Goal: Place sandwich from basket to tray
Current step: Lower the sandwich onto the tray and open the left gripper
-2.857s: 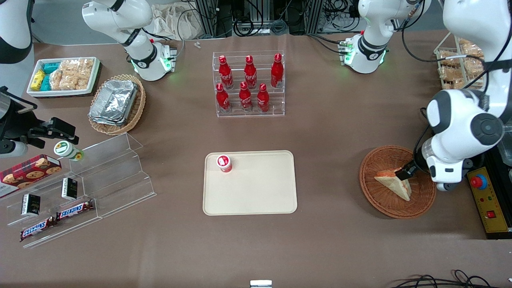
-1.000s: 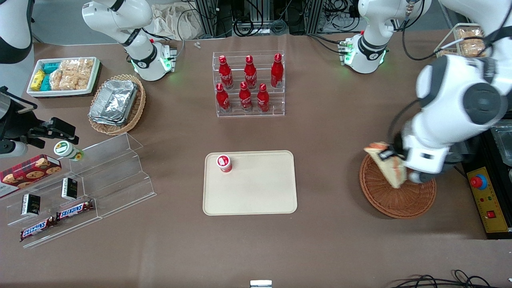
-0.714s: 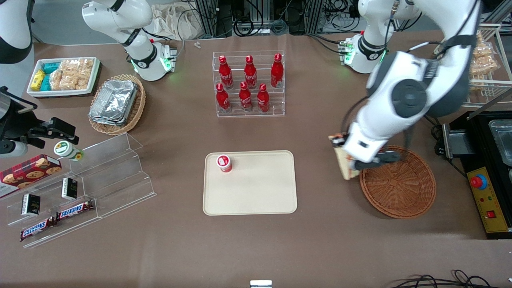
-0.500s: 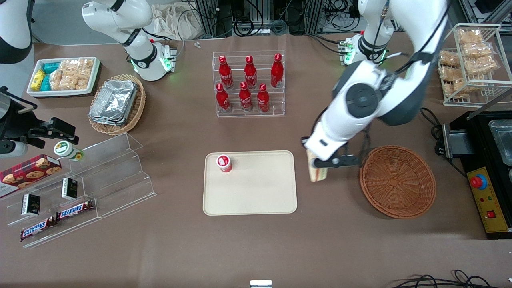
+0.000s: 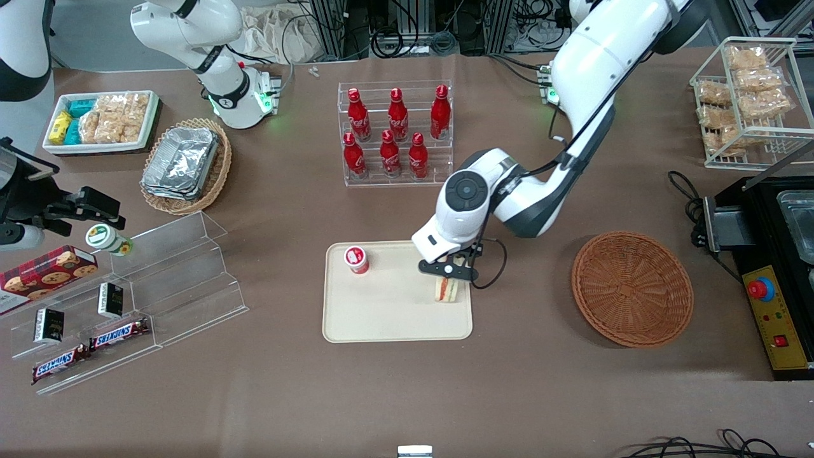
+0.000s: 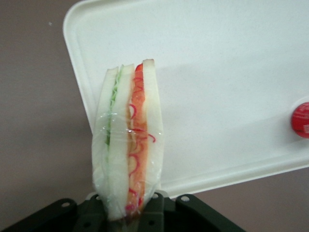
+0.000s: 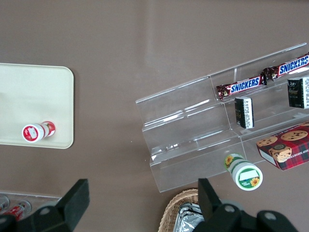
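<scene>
My left gripper is shut on the sandwich, a wrapped wedge with pale bread and orange and green filling. It hangs edge-on over the beige tray, at the tray's end toward the working arm. In the left wrist view the sandwich is pinched between the black fingers above the tray's corner. Whether it touches the tray I cannot tell. The reddish-brown basket sits empty on the table toward the working arm's end.
A small red-capped bottle stands on the tray toward the parked arm's end. A rack of red bottles stands farther from the front camera. A clear stepped shelf with snacks and a tan basket of foil trays lie toward the parked arm's end.
My left gripper lifted the sandwich out of the basket and carried it sideways to over the tray. The basket is now empty.
</scene>
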Motion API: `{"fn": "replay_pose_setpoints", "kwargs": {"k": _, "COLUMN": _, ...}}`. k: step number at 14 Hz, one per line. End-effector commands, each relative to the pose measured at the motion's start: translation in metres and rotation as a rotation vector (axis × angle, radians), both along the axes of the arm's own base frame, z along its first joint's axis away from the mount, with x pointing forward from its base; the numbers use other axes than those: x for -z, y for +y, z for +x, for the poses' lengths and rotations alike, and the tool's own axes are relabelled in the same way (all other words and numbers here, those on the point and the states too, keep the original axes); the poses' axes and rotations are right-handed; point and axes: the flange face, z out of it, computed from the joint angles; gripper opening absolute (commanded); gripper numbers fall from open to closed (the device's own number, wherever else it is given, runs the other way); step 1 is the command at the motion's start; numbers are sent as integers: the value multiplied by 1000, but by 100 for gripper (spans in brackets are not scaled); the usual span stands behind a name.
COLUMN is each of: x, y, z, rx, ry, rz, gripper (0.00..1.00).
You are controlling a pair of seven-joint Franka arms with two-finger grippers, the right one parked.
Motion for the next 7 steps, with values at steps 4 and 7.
{"fn": "replay_pose_setpoints", "kwargs": {"k": 4, "x": 28, "y": -4, "z": 7, "rx": -41, "ry": -103, "rz": 60, "gripper": 24}}
{"fn": "replay_pose_setpoints", "kwargs": {"k": 7, "x": 20, "y": 6, "z": 17, "rx": -41, "ry": -114, "rz": 58, "gripper": 100}}
